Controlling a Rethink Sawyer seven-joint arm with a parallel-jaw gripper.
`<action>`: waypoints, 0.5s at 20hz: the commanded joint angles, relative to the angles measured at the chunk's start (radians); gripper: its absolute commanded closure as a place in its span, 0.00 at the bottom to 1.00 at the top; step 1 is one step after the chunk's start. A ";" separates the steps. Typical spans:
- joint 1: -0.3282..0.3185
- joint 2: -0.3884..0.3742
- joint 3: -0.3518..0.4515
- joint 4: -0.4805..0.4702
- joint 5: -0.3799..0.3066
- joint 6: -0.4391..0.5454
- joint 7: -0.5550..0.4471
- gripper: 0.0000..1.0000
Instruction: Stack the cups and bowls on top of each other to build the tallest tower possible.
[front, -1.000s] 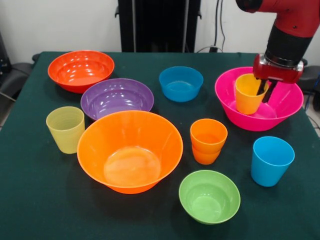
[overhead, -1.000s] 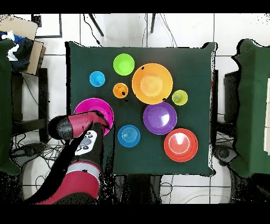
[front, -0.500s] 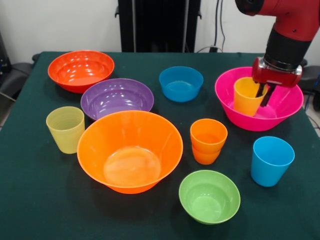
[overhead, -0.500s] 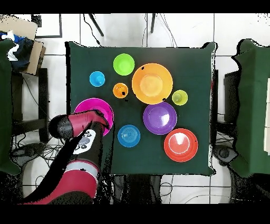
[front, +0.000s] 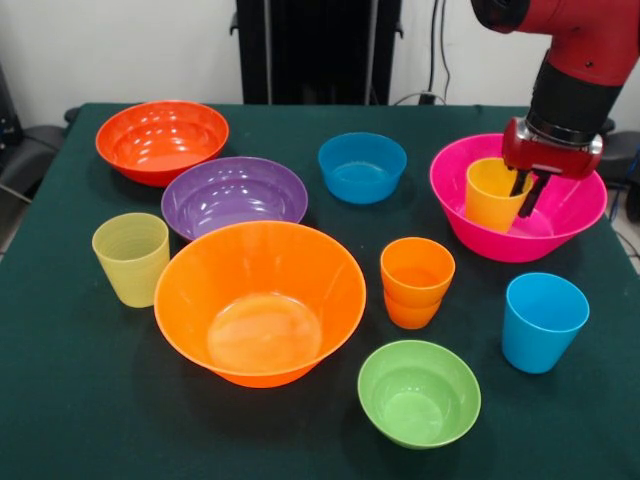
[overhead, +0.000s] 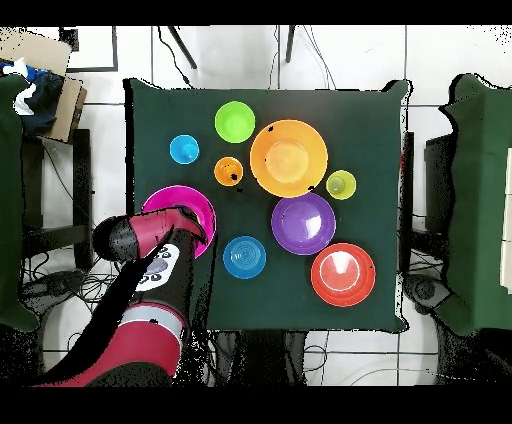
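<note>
Yellow glossy plastic cup (front: 495, 194) sits inside the hot pink large plastic bowl (front: 570, 215) at the far right of the desk (front: 60, 400) in the front view, tilted a bit, its base lifted off the bowl floor or barely on it — can't tell. Red-and-black end effector (front: 526, 186) comes down from above with its dark fingers (front: 531, 194) straddling the cup's right rim wall, one inside, one outside; closed on the cup rim. In the overhead view the arm covers most of the pink bowl (overhead: 165, 197) and the cup is hidden.

Left of the pink bowl, far centre: small blue plastic bowl (front: 362, 167). Nearer, in the middle: two orange plastic cups, one nested in the other, standing upright and apart. Near right: sky blue plastic cup (front: 543, 321), upright. Near centre: small lime green plastic bowl (front: 418, 392). Large orange plastic bowl (front: 260, 302) is centre-left, with the purple medium plastic bowl (front: 234, 196) just behind it, rims close or touching. Far left: red-orange medium plastic bowl (front: 162, 140). Left edge: pale yellow-green ribbed plastic cup (front: 132, 258), upright, just beside the large orange bowl. No stacking besides the yellow cup in the pink bowl and the two nested orange cups.
</note>
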 joint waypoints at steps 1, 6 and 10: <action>0.008 0.046 0.051 -0.064 -0.044 -0.066 0.065 1.00; 0.014 0.039 0.044 -0.063 -0.044 -0.058 0.064 1.00; 0.015 0.036 0.044 -0.060 -0.043 -0.055 0.064 1.00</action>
